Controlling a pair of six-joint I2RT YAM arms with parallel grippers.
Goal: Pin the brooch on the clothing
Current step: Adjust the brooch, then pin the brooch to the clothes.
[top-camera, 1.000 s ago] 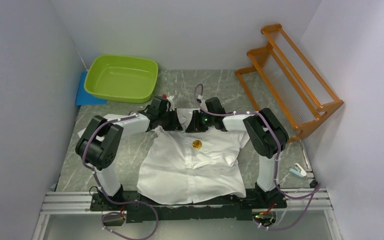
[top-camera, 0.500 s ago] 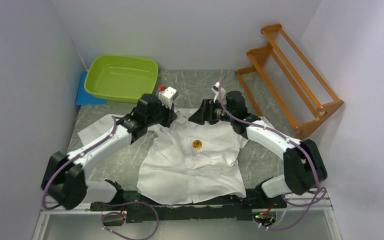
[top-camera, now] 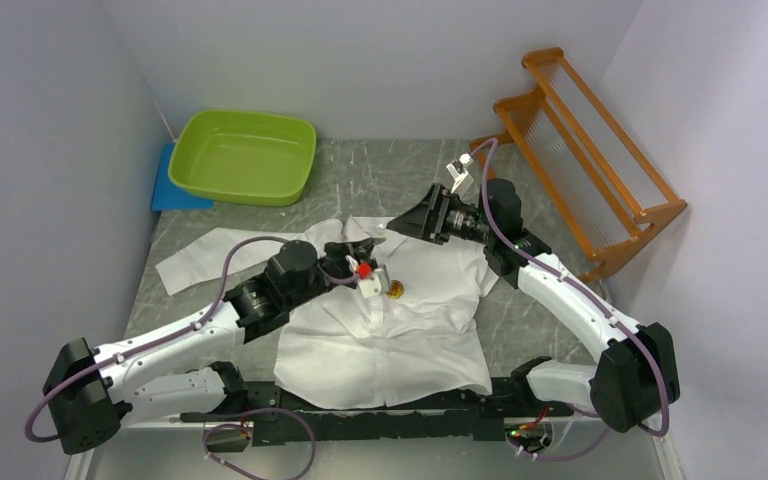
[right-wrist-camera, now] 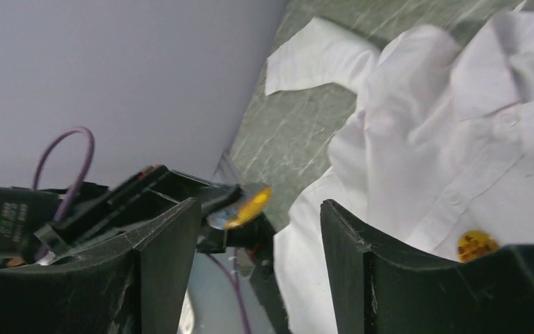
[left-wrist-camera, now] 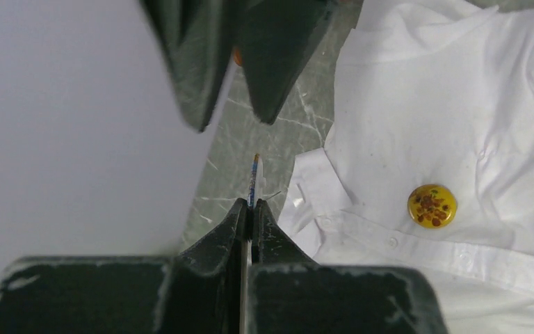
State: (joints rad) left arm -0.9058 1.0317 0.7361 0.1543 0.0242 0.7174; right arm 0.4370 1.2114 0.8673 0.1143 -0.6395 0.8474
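The white shirt (top-camera: 380,340) lies flat on the table, collar toward the back, and also shows in the wrist views (left-wrist-camera: 417,118) (right-wrist-camera: 417,125). A round yellow brooch (top-camera: 394,290) (left-wrist-camera: 432,206) (right-wrist-camera: 478,245) rests on its chest beside the button placket. My left gripper (top-camera: 352,247) (left-wrist-camera: 252,205) hovers near the collar, shut on a second thin yellow brooch (left-wrist-camera: 254,177) (right-wrist-camera: 243,207) with a silvery back, held edge-on. My right gripper (top-camera: 405,225) (right-wrist-camera: 257,209) faces it from the back right, open and empty, its fingers (left-wrist-camera: 188,62) just beyond the held disc.
A green tub (top-camera: 244,155) sits at the back left on a blue pad (top-camera: 168,187). An orange wooden rack (top-camera: 580,150) leans along the right wall. A small blue-and-white item (top-camera: 596,343) lies near the right edge. One shirt sleeve (top-camera: 210,258) stretches left.
My left arm has swung from the collar's left side toward the shirt's middle. My right arm has stretched out and risen, and its jaws have opened.
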